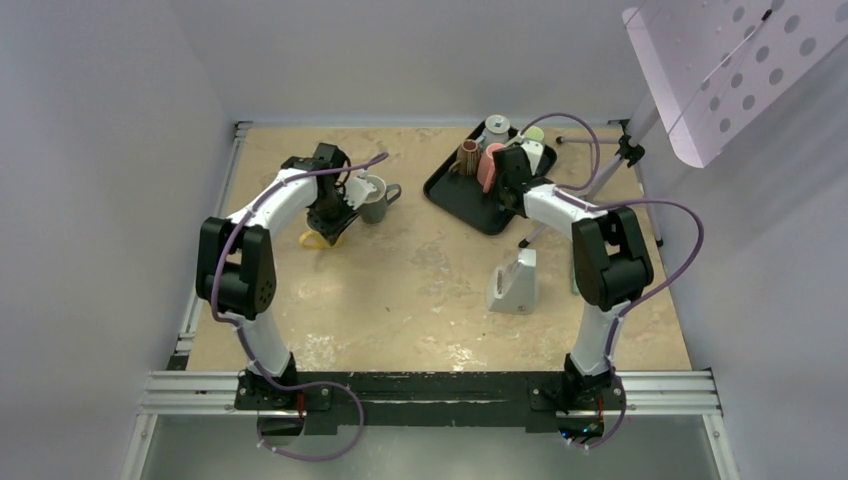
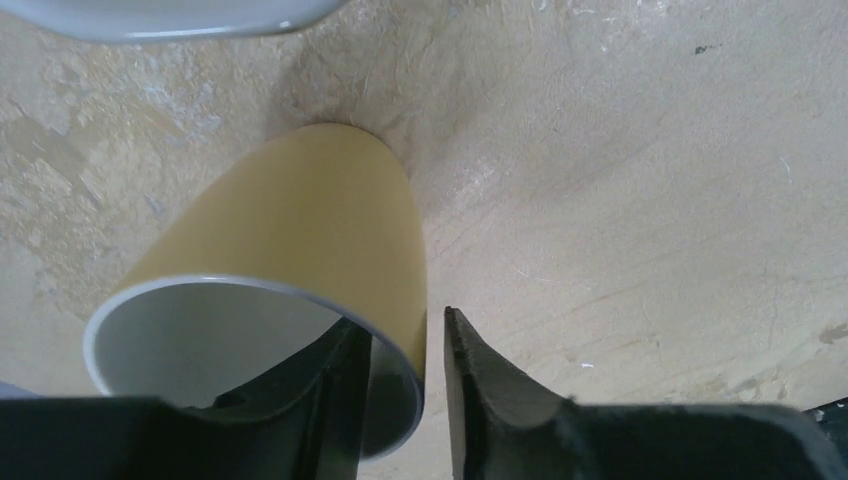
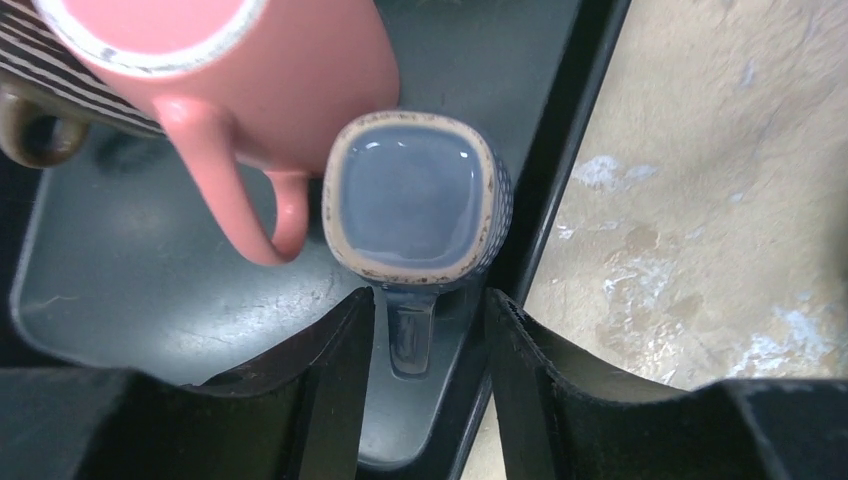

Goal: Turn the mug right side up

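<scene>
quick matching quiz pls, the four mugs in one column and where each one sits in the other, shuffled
Things:
1 yellow mug
2 blue mug
3 pink mug
4 grey-green mug

Places:
A on the black tray, handle between the right gripper fingers
B on the table, away from both grippers
C rim between the left gripper fingers
D on the tray, beside the blue mug

Pairs: 1-C, 2-A, 3-D, 4-B

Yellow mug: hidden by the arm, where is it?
In the top view, the yellow mug is left of centre under the left pincer, near the green mug.
</scene>
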Robot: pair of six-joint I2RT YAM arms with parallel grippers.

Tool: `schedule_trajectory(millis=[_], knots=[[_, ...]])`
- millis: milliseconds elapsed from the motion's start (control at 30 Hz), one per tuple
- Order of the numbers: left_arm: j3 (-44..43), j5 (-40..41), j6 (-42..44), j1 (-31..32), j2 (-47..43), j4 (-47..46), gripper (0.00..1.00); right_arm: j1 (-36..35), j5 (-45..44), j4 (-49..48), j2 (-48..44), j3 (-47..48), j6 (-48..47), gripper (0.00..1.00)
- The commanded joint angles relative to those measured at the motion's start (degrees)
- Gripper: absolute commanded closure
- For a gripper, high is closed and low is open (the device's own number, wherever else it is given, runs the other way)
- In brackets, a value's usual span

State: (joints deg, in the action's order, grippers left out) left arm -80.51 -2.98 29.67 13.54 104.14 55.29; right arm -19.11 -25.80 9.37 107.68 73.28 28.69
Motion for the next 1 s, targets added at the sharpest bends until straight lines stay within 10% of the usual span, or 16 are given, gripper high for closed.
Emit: schedule_trajectory(millis=[0, 300, 700, 967], knots=[[-1.27, -0.97, 0.75, -0.27, -2.62, 1.54, 0.59, -0.19, -0.66, -0.38, 0.43, 1.45, 3.70, 0.53], [-6.92, -4.34, -0.19, -0.27, -7.94, 7.91, 0.49, -0.18, -1.34, 0.31, 3.21, 3.40, 2.14, 1.00], [-16.96, -22.27, -10.11, -0.27, -17.14, 12.02, 0.30, -0.45, 9.53, -7.10, -19.48, -6.49, -0.98, 1.00], [-16.78, -43.84, -34.99, -0.20, -20.08, -2.66, 0.17, -3.19, 29.17, -18.88, -35.72, -12.82, 1.61, 1.00]])
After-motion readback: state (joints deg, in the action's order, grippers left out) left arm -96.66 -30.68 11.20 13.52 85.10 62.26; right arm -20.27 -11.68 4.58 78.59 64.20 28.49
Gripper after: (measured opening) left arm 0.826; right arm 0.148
